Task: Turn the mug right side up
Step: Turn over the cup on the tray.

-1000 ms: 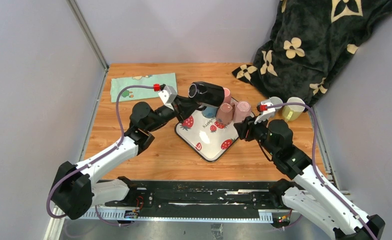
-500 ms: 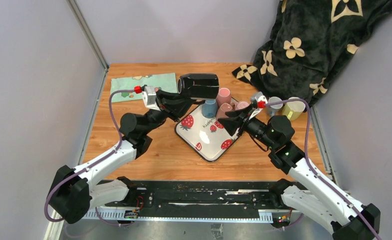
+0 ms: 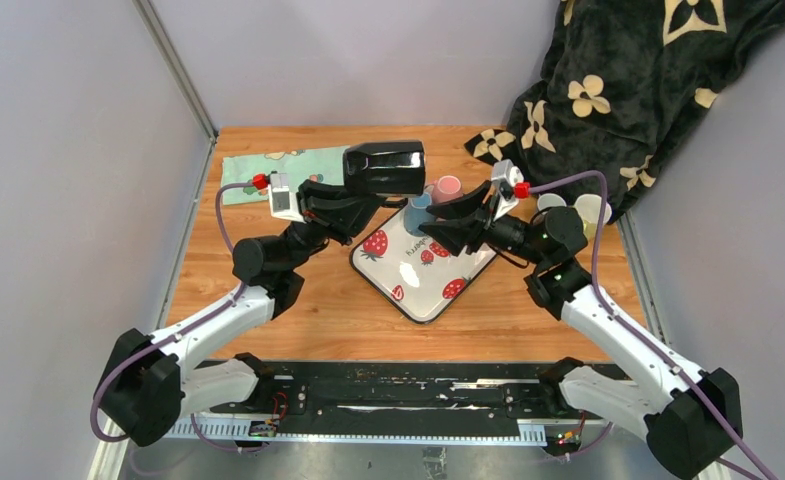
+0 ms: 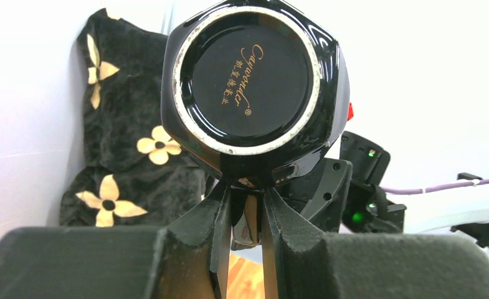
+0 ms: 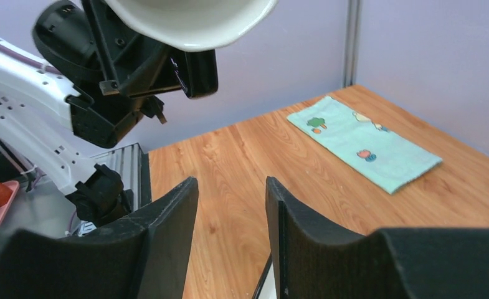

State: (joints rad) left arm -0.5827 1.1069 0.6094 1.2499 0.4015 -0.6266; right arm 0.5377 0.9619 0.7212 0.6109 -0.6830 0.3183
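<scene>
The black mug [image 3: 383, 167] hangs in the air above the strawberry tray [image 3: 413, 275], lying on its side. In the left wrist view its base [image 4: 248, 81] faces the camera. My left gripper [image 3: 356, 203] [image 4: 246, 208] is shut on the mug's handle [image 4: 249, 219], below the body. My right gripper [image 3: 430, 220] [image 5: 232, 187] points left just to the right of the mug, open, with nothing between its fingers. The mug's cream inner rim [image 5: 192, 18] shows at the top of the right wrist view.
A blue cup [image 3: 419, 210] and a pink cup [image 3: 448, 187] stand upside down on the tray, behind my right gripper. A teal cloth [image 3: 268, 165] lies at the back left. A black flowered blanket [image 3: 618, 80] fills the back right, with two cups [image 3: 593, 210] beside it.
My left arm has lifted the mug higher and drawn it leftward, turning it. My right gripper has swung from the tray's right side up and left toward the mug's mouth.
</scene>
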